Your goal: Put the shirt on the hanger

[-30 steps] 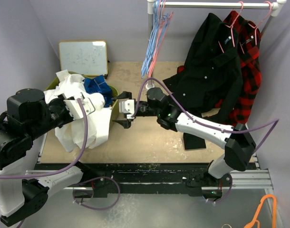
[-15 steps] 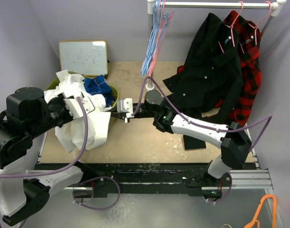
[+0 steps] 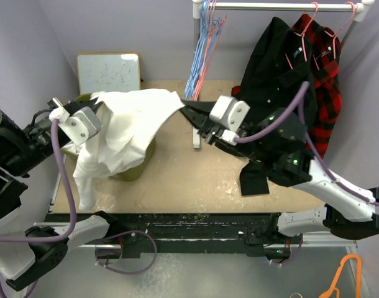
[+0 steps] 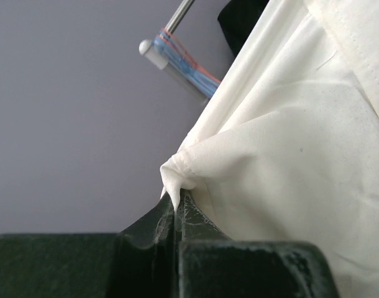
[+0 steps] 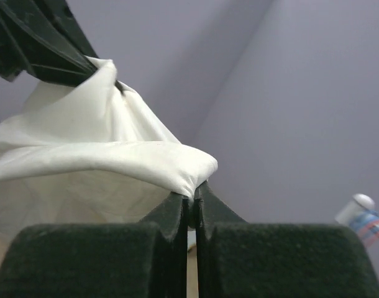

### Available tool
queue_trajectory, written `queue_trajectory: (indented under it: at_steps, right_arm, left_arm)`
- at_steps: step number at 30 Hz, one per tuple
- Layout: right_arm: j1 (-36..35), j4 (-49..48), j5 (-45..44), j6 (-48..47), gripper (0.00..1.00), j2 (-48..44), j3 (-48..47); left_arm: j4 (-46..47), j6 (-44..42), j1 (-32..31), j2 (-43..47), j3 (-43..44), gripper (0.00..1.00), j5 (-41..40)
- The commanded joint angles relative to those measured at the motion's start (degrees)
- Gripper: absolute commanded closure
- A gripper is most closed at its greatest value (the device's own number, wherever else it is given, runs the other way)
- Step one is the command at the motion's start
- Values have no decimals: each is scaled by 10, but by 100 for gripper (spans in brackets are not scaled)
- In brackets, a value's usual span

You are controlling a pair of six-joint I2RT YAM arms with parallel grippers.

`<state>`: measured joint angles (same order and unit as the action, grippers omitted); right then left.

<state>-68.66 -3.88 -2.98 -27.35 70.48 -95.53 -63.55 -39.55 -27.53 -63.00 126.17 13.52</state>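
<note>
The white shirt (image 3: 133, 124) hangs stretched in the air between my two grippers, above the left half of the table. At its left end my left gripper (image 3: 97, 110) is shut on a pinched corner of fabric (image 4: 171, 174), seen close up at the left gripper (image 4: 176, 202). My right gripper (image 3: 184, 106) is shut on the shirt's right end; a fold of cloth (image 5: 177, 171) sits pinched in the right gripper (image 5: 194, 192). One sleeve dangles down at the left (image 3: 85, 180). A thin pink hanger (image 3: 209, 53) hangs among blue hangers on the rail at the back.
A green basket (image 3: 137, 169) stands under the shirt. A whiteboard (image 3: 109, 74) leans at the back left. On the rail (image 3: 283, 5) hang a black shirt (image 3: 283, 93) and a plaid shirt (image 3: 331, 93). An orange hanger (image 3: 343, 273) lies beyond the table's front right.
My right gripper has shut on the shirt's edge. Both arms have risen and drawn apart, lifting the shirt out of the basket and spreading it between them.
</note>
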Motion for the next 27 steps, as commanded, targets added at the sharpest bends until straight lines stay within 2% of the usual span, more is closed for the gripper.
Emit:
queue_trajectory:
  at_steps: [1,5,10,14,16,18,19,22,24,27]
  right_arm:
    - [-9,55,-152,-88,100,-20,-70]
    - [-29,56,-212,-114,100,-29,-115]
    - [-43,83,-275,-104,100,-34,-181]
    - [-43,185,-281,-37,100,-47,-181]
    - [-43,199,-286,-7,100,-77,-107]
    - [-43,162,-305,28,100,-121,8]
    - [-43,121,-313,50,100,-148,95]
    - [-43,44,-318,155,100,-228,277]
    - [-42,-39,-345,191,100,-267,403]
    - [-40,-160,-405,250,100,-294,534]
  left_arm:
    - [117,59,6,-51,23,100,107]
    - [151,106,4,-90,14,100,252]
    - [204,144,-2,-139,-65,100,250]
    - [209,166,-6,-173,-163,100,277]
    - [218,174,-18,-179,-221,100,282]
    - [224,171,-39,-178,-282,100,282]
    - [225,167,-51,-177,-310,100,282]
    - [241,169,-68,-180,-389,100,303]
    - [265,175,-69,-194,-437,100,306]
    - [281,174,-73,-226,-477,100,286]
